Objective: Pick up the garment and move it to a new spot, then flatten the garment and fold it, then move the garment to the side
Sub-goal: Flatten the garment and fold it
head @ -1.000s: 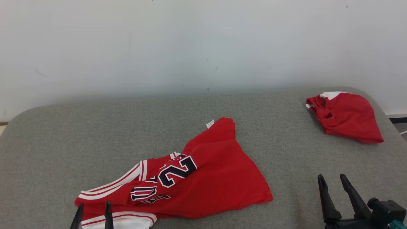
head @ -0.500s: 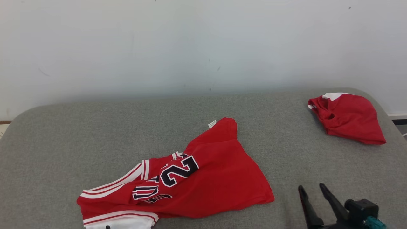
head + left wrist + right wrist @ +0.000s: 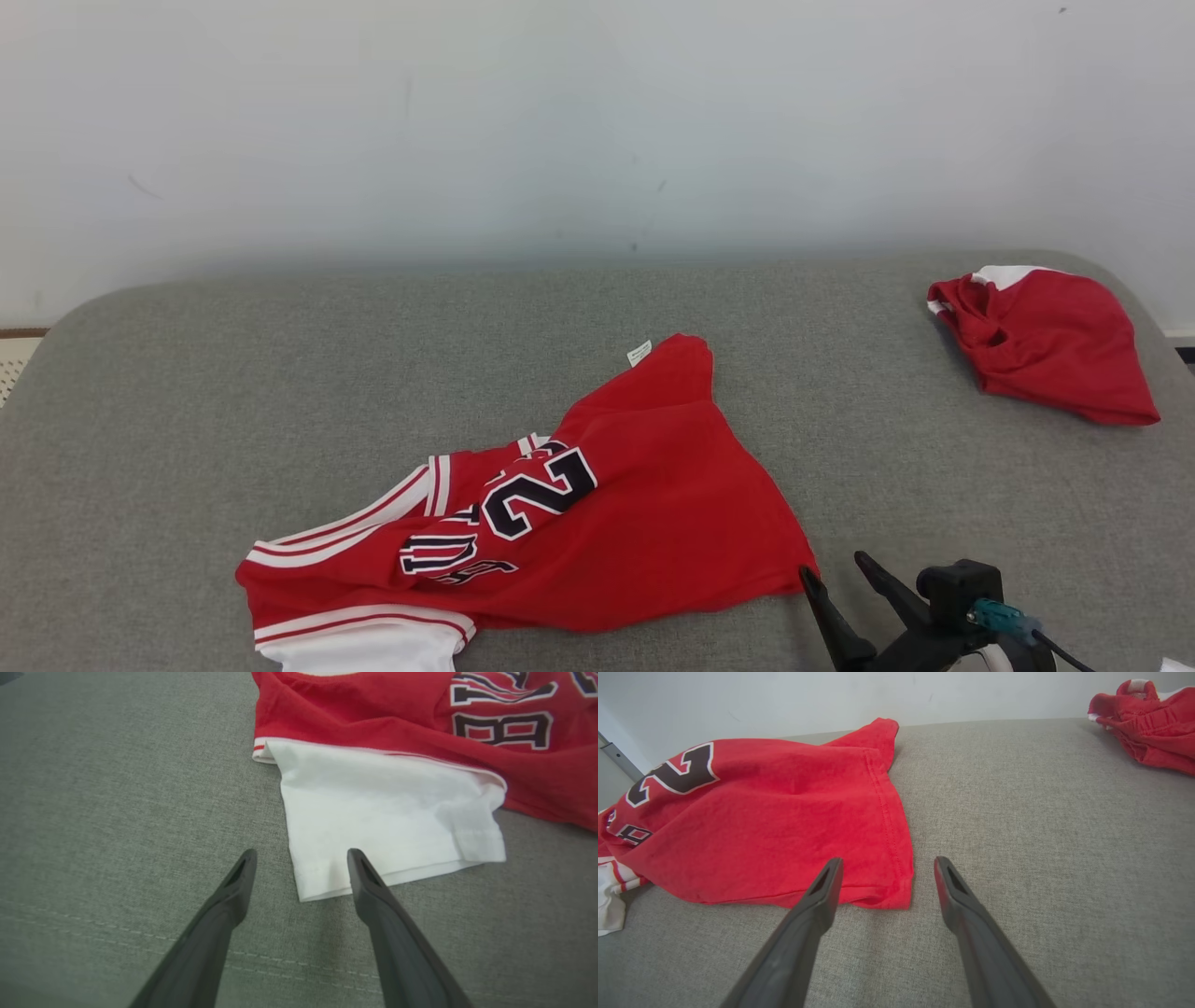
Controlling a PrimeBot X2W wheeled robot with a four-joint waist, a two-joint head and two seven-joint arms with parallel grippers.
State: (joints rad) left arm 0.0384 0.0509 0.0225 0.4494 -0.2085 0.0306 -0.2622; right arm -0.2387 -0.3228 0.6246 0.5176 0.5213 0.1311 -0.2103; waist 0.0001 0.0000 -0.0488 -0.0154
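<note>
The garment [image 3: 644, 523] is a red jersey with dark numbers and white-striped trim, lying crumpled on the grey padded surface at centre-left. Its white sleeve [image 3: 387, 812] shows in the left wrist view, and my left gripper [image 3: 301, 858] stands open just in front of the sleeve's near corner, nothing between its fingers. My right gripper [image 3: 834, 569] is open at the jersey's lower right corner [image 3: 892, 896], fingertips straddling that hem corner [image 3: 883, 865] without touching it that I can tell.
A second red garment [image 3: 1050, 345] with a white patch lies bunched at the far right of the grey surface [image 3: 280, 373]. A pale wall [image 3: 560, 121] rises behind. The surface's rounded edges fall away at left and right.
The head camera has shifted, so the whole scene sits a little to the right. My right gripper moved left and down toward the jersey's corner. My left gripper's tips dropped out of the head view.
</note>
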